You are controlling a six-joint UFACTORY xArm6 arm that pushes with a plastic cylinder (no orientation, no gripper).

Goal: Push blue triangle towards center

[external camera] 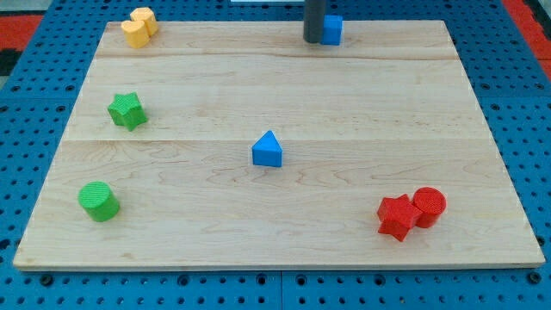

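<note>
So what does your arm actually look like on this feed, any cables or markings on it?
Only the rod shows: a straight, dark grey cylinder entering from the view's top edge, plain and smooth, with no visible cables or markings. My tip is a flat, blunt end. The arm above it is out of frame, so I can't describe it.

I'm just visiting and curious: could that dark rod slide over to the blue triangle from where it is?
Probably yes. My tip sits at the view's top, beside a blue block. The blue triangle lies near the board's middle, and no block stands between them.
</note>
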